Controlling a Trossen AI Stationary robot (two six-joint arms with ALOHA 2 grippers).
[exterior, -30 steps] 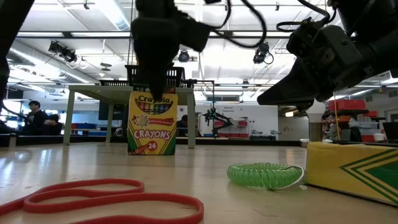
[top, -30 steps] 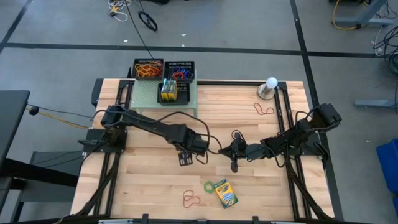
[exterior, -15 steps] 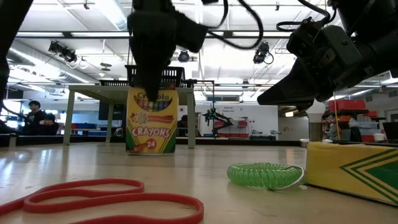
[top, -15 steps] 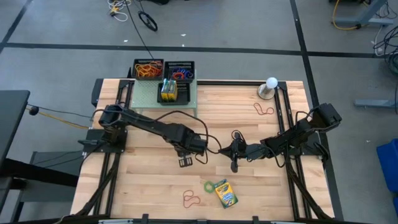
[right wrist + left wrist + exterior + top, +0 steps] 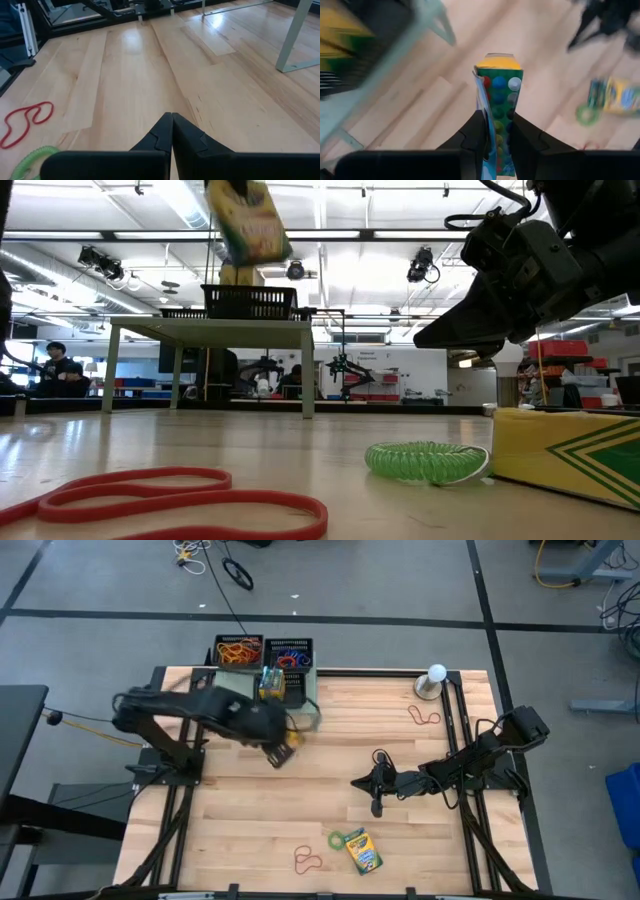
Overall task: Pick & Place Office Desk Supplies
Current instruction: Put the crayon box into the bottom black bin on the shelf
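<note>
From my station I look down on a pale wooden table (image 5: pixel 250 820) with plank seams, filling the lower middle of the high view. Around it lies grey concrete floor (image 5: pixel 380 580), crossed by dark lines running across the top and down the right. A yellow cable (image 5: pixel 560 570) coils at the upper right, and a blue bin (image 5: pixel 625 800) sits at the right edge. Through the low view I see a large hall with long ceiling lights (image 5: pixel 190 200) at the top and a person (image 5: pixel 55 365) seated far off at the left edge.
</note>
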